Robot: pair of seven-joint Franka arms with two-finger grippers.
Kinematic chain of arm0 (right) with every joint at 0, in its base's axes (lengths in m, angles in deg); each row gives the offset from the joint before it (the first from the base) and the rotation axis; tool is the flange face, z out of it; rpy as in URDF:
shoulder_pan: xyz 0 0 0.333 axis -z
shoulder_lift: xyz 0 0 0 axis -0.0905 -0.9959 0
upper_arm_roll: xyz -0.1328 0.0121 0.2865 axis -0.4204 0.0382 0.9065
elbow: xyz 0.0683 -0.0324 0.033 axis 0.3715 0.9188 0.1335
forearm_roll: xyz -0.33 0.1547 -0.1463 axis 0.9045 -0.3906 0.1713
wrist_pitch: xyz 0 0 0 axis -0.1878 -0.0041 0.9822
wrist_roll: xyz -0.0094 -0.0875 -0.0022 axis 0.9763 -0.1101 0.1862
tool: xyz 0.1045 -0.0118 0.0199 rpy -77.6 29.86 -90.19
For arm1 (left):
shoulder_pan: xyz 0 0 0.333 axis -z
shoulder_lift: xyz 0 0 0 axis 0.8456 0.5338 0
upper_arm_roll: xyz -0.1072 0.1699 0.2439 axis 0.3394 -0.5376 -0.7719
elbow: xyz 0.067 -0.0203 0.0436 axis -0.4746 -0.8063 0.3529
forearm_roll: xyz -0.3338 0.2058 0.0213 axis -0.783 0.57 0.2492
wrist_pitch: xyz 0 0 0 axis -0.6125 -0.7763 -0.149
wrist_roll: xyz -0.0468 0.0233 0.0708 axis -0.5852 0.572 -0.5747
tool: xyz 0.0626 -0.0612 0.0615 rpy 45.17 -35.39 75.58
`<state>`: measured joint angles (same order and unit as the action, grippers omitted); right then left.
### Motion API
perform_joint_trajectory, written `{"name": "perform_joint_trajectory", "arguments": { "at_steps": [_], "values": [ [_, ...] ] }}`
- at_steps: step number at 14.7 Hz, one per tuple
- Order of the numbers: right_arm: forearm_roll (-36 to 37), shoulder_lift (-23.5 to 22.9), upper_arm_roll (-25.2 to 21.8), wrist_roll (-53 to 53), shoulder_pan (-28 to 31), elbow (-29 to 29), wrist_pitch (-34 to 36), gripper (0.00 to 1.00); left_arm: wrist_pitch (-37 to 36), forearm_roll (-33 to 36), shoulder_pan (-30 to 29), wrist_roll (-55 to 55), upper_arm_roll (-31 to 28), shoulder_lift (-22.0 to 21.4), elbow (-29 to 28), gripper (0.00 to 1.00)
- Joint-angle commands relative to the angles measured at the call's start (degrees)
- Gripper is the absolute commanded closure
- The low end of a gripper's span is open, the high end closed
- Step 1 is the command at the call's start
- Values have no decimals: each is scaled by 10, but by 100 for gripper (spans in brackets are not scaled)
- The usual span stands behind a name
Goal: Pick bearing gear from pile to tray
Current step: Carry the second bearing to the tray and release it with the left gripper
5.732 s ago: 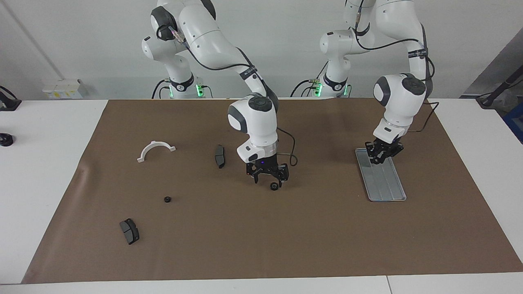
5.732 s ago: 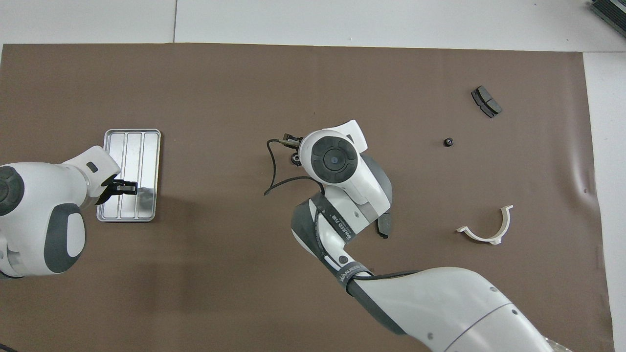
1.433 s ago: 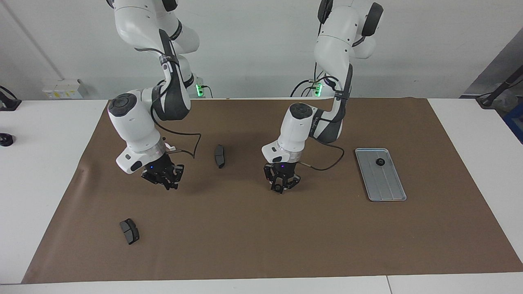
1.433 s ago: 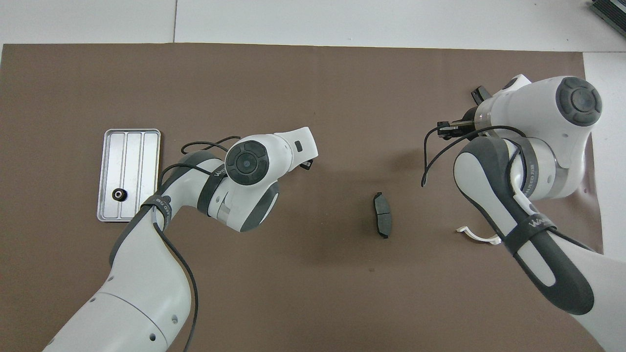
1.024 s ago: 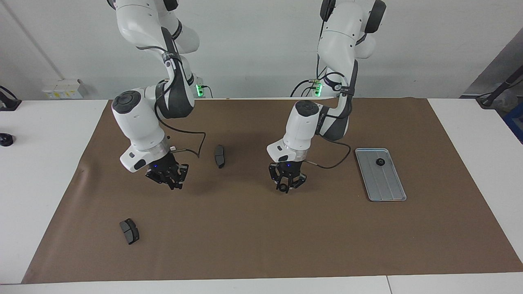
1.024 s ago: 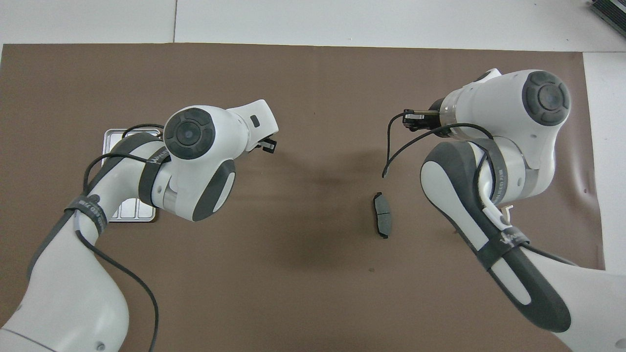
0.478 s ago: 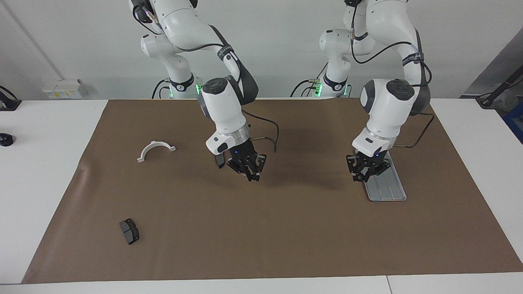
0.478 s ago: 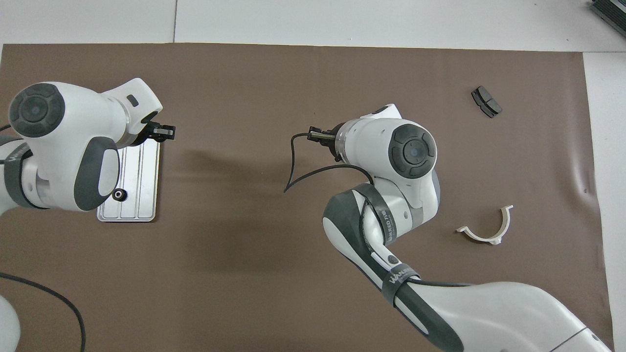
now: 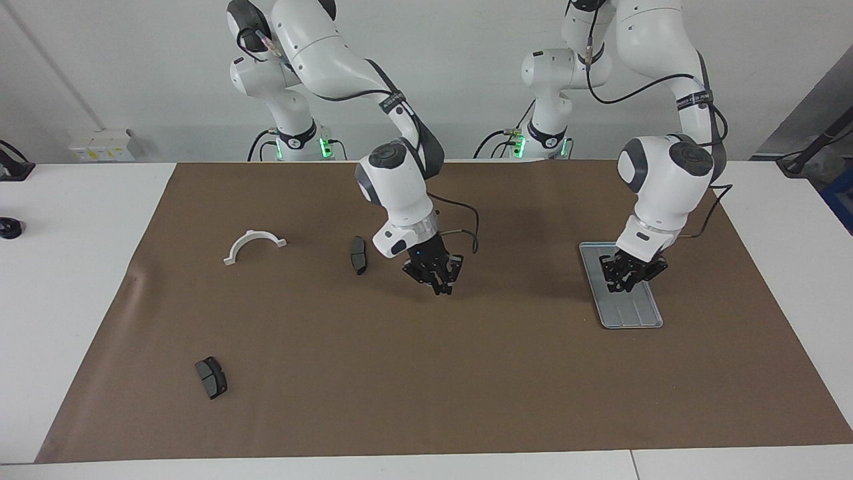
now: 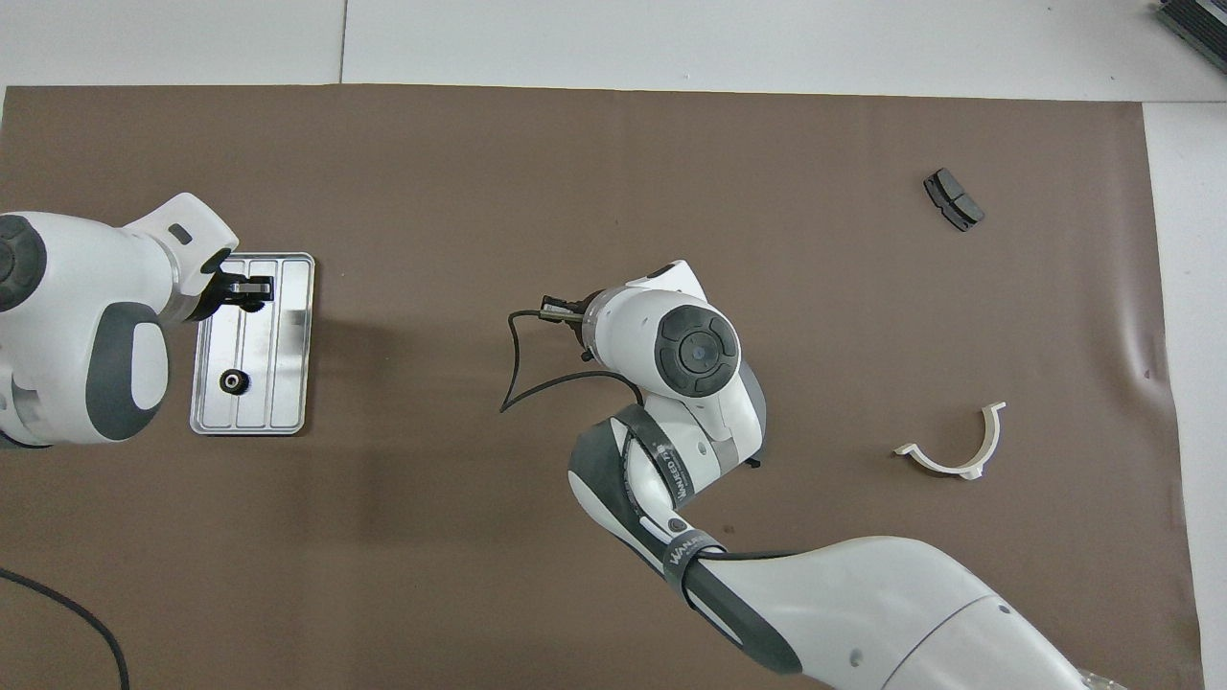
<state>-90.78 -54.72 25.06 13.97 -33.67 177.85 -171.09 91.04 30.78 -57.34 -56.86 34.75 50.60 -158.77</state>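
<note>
The silver tray [image 9: 633, 310] lies toward the left arm's end of the mat; in the overhead view [image 10: 288, 383] one black gear [image 10: 231, 381] lies in it. My left gripper [image 9: 628, 279] hangs low over the tray, shut on a second small black gear [image 10: 253, 287], over the tray's end farther from the robots. My right gripper [image 9: 437, 283] is over the middle of the mat, fingers drawn together; the overhead view hides its tips. The pile is spread out: a brake pad [image 9: 358, 255], another pad [image 9: 211, 377] and the white half-ring bracket [image 9: 254, 243].
The brown mat [image 9: 426, 387] covers most of the white table. In the overhead view the far pad [image 10: 953, 199] and the bracket [image 10: 952, 450] lie toward the right arm's end. A cable [image 10: 522, 369] loops from the right wrist.
The left gripper moved from beside the tray to over it. The right gripper moved farther toward the left arm's end. Earlier, the loose gear near the pads left the mat.
</note>
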Motion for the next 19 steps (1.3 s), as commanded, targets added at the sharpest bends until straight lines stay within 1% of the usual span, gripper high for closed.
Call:
{"name": "perform_joint_trajectory", "arguments": {
  "at_steps": [1,2,3,4,5,6,7,9,10,13,15,17,19],
  "values": [
    [26,-7,-5,22,-1,-11,-7,12,92,-4,-18,-7,6,-5,-65,100],
    [28,-7,-5,22,0,-8,-7,0,101,-4,-19,-7,6,-3,-72,100],
    [28,-7,-5,22,-1,-7,-6,0,100,-4,-18,-7,6,-3,-72,100],
    [28,-7,-6,22,-1,-8,-6,0,101,-4,-15,-7,6,-2,-72,88],
    [28,-6,-11,21,0,-8,-4,0,101,-4,-11,-8,6,-2,-72,61],
    [29,0,-20,20,3,-8,-1,0,100,-4,-10,-7,7,-2,-70,1],
    [33,15,-30,19,8,-7,5,0,97,-3,-8,-3,8,-2,-66,0],
    [34,50,-42,13,29,-6,43,0,94,-3,-5,-4,11,-1,-49,0],
    [34,67,-43,9,46,-6,60,0,82,-3,9,-5,11,-1,-35,0],
    [36,108,-42,-49,105,-4,131,0,-21,-3,44,-3,12,3,50,0],
    [36,130,-41,-113,147,-3,197,0,-58,-3,83,1,11,21,102,0],
    [36,153,-41,-154,181,-3,260,0,-56,-3,120,4,11,24,123,0],
    [36,176,-41,-192,207,-3,320,0,-48,0,172,25,9,35,137,0]
  ]
}}
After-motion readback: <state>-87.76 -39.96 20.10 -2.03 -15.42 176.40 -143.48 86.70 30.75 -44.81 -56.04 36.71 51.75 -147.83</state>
